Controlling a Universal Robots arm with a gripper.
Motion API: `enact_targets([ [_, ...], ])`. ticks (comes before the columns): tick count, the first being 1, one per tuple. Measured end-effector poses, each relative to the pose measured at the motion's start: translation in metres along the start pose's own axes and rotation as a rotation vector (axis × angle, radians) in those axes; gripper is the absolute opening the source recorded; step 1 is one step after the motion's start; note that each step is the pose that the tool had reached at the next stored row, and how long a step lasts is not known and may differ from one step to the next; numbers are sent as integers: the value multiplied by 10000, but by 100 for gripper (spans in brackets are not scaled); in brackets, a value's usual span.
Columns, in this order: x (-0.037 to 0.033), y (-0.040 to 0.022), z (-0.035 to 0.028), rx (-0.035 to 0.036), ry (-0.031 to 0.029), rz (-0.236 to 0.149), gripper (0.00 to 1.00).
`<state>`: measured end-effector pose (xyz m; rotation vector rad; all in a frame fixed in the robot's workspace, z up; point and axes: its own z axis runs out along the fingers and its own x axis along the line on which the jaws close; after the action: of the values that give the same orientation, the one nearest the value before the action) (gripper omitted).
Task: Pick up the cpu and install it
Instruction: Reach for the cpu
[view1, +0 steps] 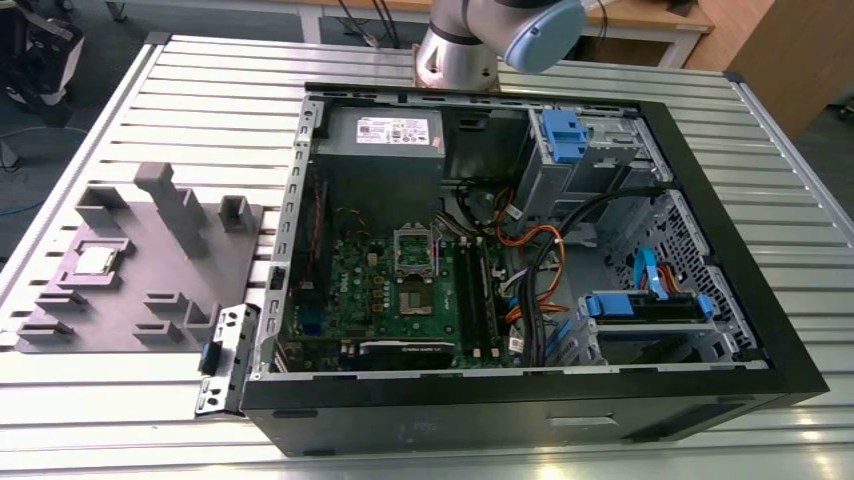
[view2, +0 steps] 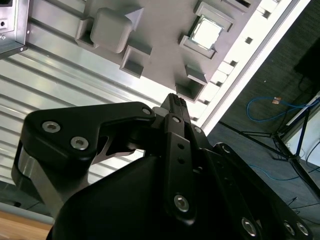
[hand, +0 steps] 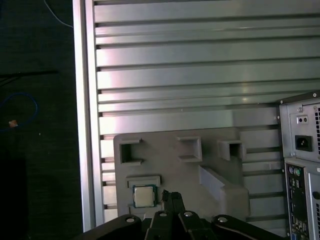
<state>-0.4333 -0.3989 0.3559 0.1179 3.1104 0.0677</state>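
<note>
Second wrist view has the tool (view2: 173, 100) nearest the lens, its two fingers pressed together on nothing, held above the grey moulded tray (view2: 160, 32) and clear of it. Just past the tool, the cpu (view2: 206, 32) lies flat in its square pocket in the tray, silvery top up, untouched. In the first wrist view the fingertips (hand: 168, 196) line up close beside the chip, though the tool looks to be some way above it. The step in hand, as I judge it, is the pick, and no grasp has been made yet. To do it well, the fingers would have to part wider than the chip, centre over it, square up with two opposite edges and come straight down. The pocket's raised rim seems to leave little room, and a skewed grip could tip the thin chip or jam it against the wall. A light squeeze on the edges should suit so flat a part. Farther off, in the exterior view, the tray rests on the slatted bench (view1: 200, 100) to the exterior view's left of the open computer case (view1: 534, 410). That puts it well apart from the shiny socket frame (view1: 416, 248) on the motherboard (view1: 387, 300), where the chip presumably belongs.
</note>
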Motion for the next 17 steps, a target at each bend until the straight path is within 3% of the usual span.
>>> enact_targets([
  [17,100,-10,55,0,0,0,11],
])
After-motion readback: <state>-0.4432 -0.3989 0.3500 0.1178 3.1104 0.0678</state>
